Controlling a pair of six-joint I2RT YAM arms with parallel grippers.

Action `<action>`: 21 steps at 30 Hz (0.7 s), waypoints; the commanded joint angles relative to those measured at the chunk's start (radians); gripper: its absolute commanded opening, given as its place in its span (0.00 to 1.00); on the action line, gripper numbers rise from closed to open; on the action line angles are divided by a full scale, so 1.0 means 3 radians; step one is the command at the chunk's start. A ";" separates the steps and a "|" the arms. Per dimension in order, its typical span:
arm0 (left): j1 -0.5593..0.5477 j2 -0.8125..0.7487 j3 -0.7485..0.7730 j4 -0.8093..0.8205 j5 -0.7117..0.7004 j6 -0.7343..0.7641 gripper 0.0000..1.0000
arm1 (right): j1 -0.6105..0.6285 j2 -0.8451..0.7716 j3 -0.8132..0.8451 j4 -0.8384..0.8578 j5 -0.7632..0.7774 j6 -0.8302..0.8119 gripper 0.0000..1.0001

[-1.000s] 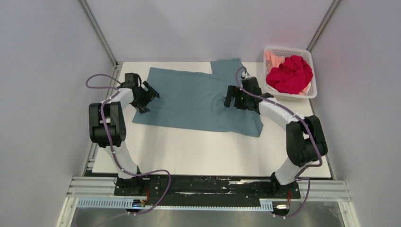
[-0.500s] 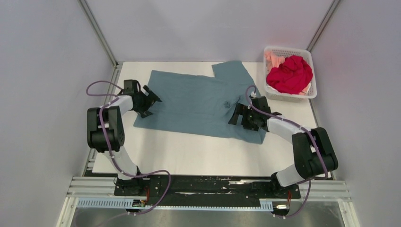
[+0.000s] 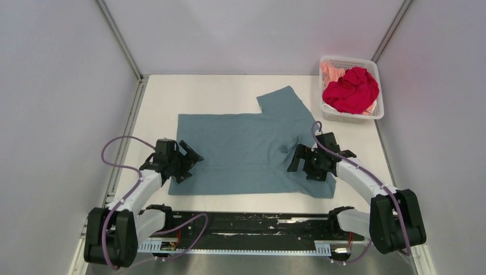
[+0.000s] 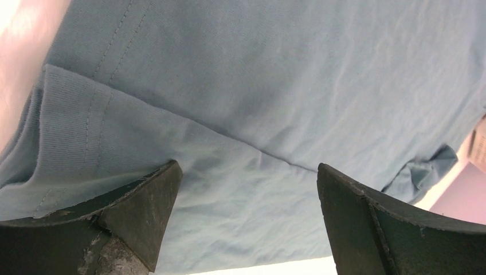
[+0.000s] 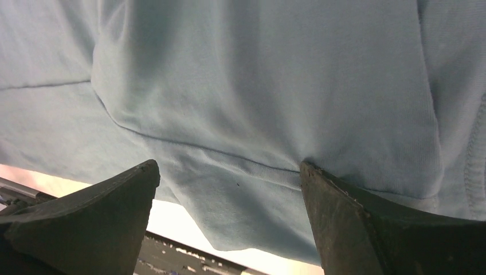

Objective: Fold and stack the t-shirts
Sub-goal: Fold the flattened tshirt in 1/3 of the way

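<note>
On the desk (image 3: 218, 91), the teal-blue t-shirt (image 3: 246, 149) lies spread flat, in the middle and stopping just short of the near edge. One sleeve (image 3: 283, 100) points toward the far right. The opposite corner of the cloth reaches the near right, just beside the right arm. The body of the shirt is mostly smooth, with light creases near each gripper.

The left gripper (image 3: 193, 166) sits low at the shirt's left edge, near its front corner. Its jaws are spread wide. In the left wrist view, the left gripper (image 4: 246, 189) shows both fingers (image 4: 137, 212) well apart, with the teal cloth (image 4: 275, 74) filling the frame beyond them. A stitched hem band runs just beside the left-hand finger. The cloth lies against the fingertips but is not clamped between them.

The right gripper (image 3: 294, 160) sits low on the shirt's right part, near the collar area, where the cloth is puckered. Its jaws are also spread wide. In the right wrist view, the right gripper (image 5: 229, 183) shows its fingers (image 5: 86, 212) far apart, and a crease in the teal cloth (image 5: 258, 74) runs from one fingertip to the other. No cloth is pinched between the fingers.

At the far right corner of the desk stands the white mesh basket (image 3: 352, 117), apart from the teal shirt. It holds the red t-shirt (image 3: 351, 90), bunched on top. The peach-pink t-shirt (image 3: 330, 73) is bunched beneath and behind it, showing at the basket's far left corner.
</note>
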 commanded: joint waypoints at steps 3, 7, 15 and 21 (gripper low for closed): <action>-0.0240 -0.0675 -0.0615 -0.0766 -0.0069 -0.0492 1.00 | -0.0027 -0.0242 -0.0102 -0.0746 0.0294 0.0306 1.00; -0.0256 -0.0881 -0.0701 -0.0884 -0.0049 -0.0569 1.00 | -0.0085 -0.0298 -0.0058 -0.0827 0.0696 0.0458 1.00; -0.0262 -0.0991 -0.0733 -0.0975 0.0044 -0.0546 1.00 | -0.0231 -0.0275 -0.0099 -0.0443 0.1092 0.0357 1.00; -0.0273 -0.1143 -0.0623 -0.1136 0.0026 -0.0501 1.00 | -0.0226 -0.0833 0.0034 -0.0333 0.0469 -0.0017 1.00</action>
